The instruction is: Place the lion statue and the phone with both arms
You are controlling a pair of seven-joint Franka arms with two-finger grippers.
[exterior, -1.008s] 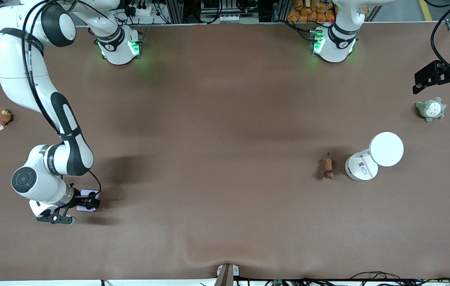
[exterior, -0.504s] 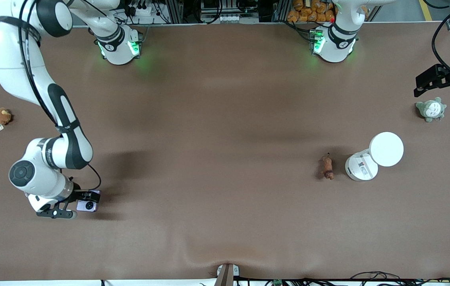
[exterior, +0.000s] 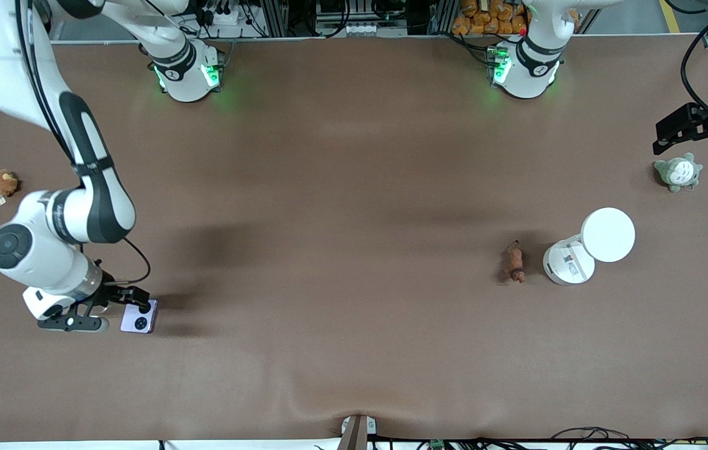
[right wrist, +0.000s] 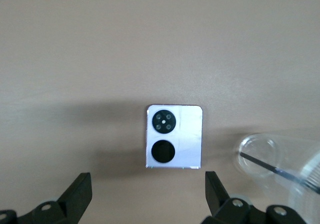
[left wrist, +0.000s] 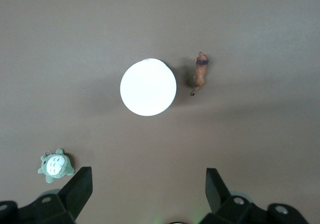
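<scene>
the right gripper [exterior: 132, 299] hangs just over the phone [exterior: 139, 316] at the right arm's end of the table, its black angular fingers [right wrist: 77, 194] spread wide and holding nothing. in the right wrist view the phone [right wrist: 174, 137] lies flat on the cloth, apart from both fingertips: a small squarish slab, glossy pale lavender, with two round black camera circles on one side. a clear plastic cup [right wrist: 280, 159] shows at the edge of that view.

the left gripper [exterior: 697, 125] waits up in the air above the grey-white plush toy [exterior: 677, 172] at the left arm's end, its fingers [left wrist: 75, 191] also spread wide and empty. the lion statue [exterior: 514, 263], a tiny elongated orange-brown figurine with a darker mane end and thin tail, lies on the matte brown table [exterior: 354, 187] just beside the smooth white round container [exterior: 588, 247], well apart from that gripper. a brown plush toy [exterior: 1, 183] sits near the table's edge at the right arm's end.
</scene>
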